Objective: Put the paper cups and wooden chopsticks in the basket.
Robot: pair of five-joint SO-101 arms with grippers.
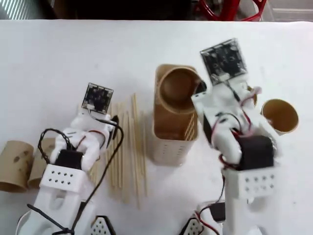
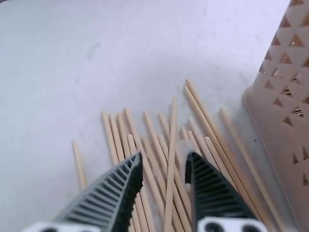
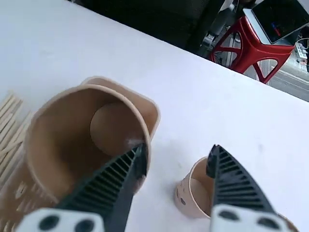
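Wooden chopsticks [image 2: 172, 140], pale thin sticks loosely fanned on the white table [image 2: 72, 58], lie directly under the left pincer [image 2: 164, 157]. Its two dark ribbed jaws stand apart with nothing between them, and whether the tips touch the sticks cannot be told. Just beside the pile is the beige plastic basket with triangular cut-outs [image 2: 285, 96], cut off at the frame's edge. Seen from above, the sticks lie at 9 o'clock of the basket, and the left arm covers the pile's left side. The right pincer [image 3: 177, 151] is also spread and empty, with one jaw tip at the rim of a brown paper cup [image 3: 82, 130]. That cup rests tilted in the basket's mouth, its round bottom visible inside. Between the jaws, farther off, a second brown paper cup [image 3: 190, 195] stands on the table, bearing small dark printed marks too small to read. From above, an upright brown cup [image 1: 281, 116] stands at 3 o'clock of the basket; whether it is the one between the jaws cannot be told. Two more paper cups [image 1: 14, 164] lie on their sides at 8 o'clock, well apart from the basket, the inner one partly behind the left arm. At 12 o'clock, beyond the table, stands a red metal frame [image 1: 230, 10].
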